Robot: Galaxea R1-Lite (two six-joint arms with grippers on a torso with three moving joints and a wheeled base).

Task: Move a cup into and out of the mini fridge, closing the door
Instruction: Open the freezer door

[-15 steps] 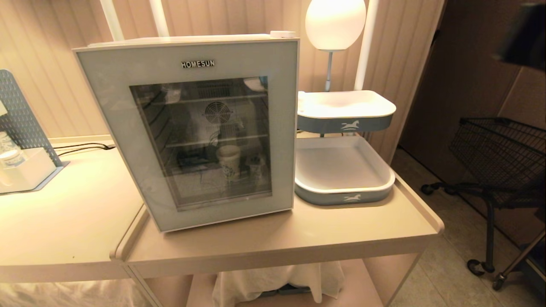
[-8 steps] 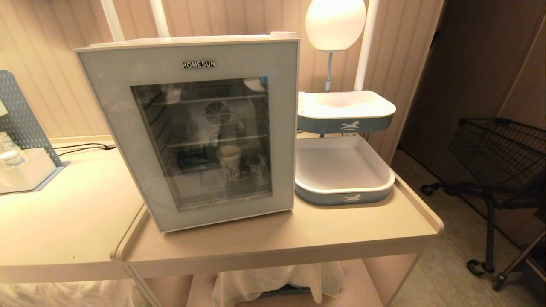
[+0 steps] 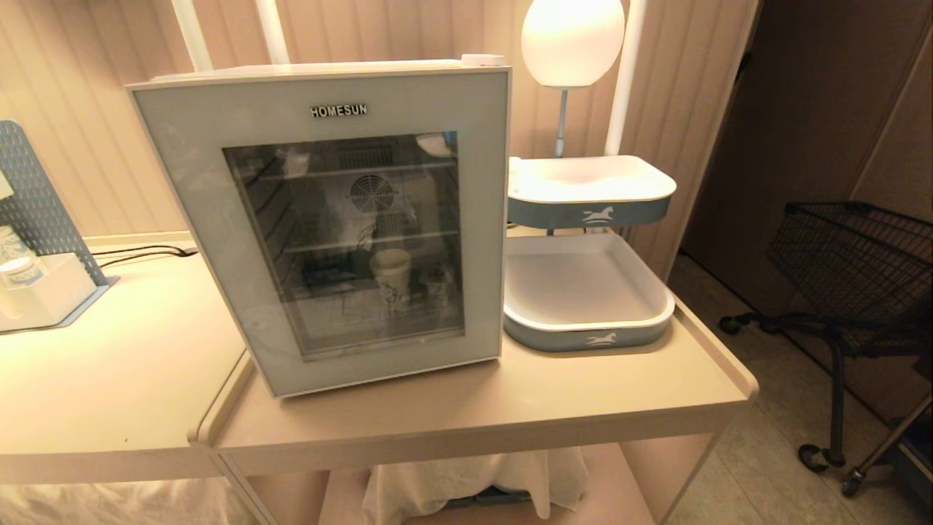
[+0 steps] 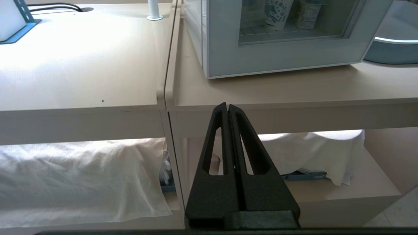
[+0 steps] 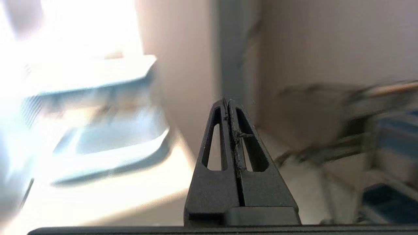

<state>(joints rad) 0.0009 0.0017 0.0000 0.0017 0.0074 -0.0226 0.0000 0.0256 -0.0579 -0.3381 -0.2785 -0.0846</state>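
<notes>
I see the boxy white mini fridge (image 3: 321, 219) on the beige table (image 3: 474, 408), its grey-blue glass-windowed door (image 3: 332, 226) shut. The white, blue-patterned paper cup (image 3: 392, 278) stands upright inside on the lower shelf, at the window's six o'clock. My left gripper (image 4: 228, 106) and right gripper (image 5: 227, 101) are both pressed closed, holding nothing.

A staged hotel-room or home-style refreshment corner: a glass-fronted mini fridge (image 3: 328, 219) stands on a beige table (image 3: 510, 408) beside two-tier serving trays (image 3: 590, 321), a glowing globe lamp (image 3: 573, 40) behind, before a ribbed panel wall (image 3: 87, 95). A wire shopping cart (image 3: 853, 270) waits on the tiled floor (image 3: 765, 452) at right.
</notes>
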